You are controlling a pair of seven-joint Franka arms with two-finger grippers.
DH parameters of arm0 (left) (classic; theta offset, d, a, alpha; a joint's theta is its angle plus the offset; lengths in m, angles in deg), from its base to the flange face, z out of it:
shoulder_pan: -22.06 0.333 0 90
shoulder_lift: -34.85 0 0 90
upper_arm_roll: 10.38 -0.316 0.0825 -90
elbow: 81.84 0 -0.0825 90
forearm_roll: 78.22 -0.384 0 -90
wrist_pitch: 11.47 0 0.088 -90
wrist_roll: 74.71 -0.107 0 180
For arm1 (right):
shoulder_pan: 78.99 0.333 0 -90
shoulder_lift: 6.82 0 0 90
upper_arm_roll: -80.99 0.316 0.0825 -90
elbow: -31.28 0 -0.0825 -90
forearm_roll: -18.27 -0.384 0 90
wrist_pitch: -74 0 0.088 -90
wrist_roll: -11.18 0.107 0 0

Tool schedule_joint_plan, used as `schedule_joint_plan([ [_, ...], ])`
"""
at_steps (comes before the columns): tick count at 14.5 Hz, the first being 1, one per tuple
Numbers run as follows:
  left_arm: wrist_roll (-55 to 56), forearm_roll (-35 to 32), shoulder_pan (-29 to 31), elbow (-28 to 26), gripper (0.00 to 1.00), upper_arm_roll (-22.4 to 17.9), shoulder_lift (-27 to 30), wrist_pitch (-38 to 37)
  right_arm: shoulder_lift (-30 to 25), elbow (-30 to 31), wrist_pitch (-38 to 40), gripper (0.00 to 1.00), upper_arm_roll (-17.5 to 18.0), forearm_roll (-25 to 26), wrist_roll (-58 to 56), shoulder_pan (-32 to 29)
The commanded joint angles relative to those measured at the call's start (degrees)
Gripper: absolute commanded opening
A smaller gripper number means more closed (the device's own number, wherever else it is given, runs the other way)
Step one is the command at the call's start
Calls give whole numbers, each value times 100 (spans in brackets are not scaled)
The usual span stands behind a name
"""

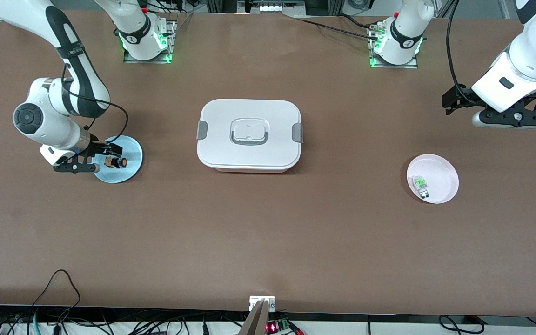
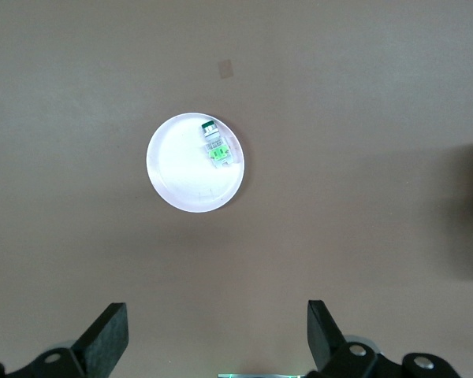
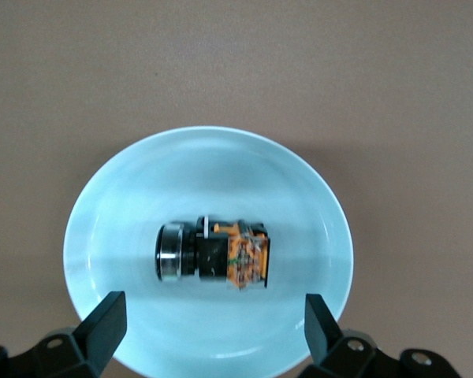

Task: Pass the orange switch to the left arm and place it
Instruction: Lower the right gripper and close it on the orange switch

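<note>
The orange switch lies on its side on a light blue round plate toward the right arm's end of the table. My right gripper hangs low over that plate, open, with the switch just ahead of its fingertips and nothing between them. The white lidded box stands at the middle of the table between the two arms. My left gripper is open and empty, up over a pale pink plate at the left arm's end.
A pale pink round plate toward the left arm's end holds a small green-and-clear component. Both arm bases stand along the table's edge. Cables run along the edge nearest the front camera.
</note>
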Motion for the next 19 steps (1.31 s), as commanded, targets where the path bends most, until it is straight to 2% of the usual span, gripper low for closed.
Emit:
schedule_joint_plan([
  [1,88,90,6,187,100,12,-60,-140,222,0,-313,100,40,-82,-30,-45],
  [11,79,134,15,187,100,3,-77,-157,609,-26,-506,100,40,-117,-82,-45],
  [19,79,134,33,187,100,3,-68,-157,626,-158,-445,100,40,-109,-82,-54],
])
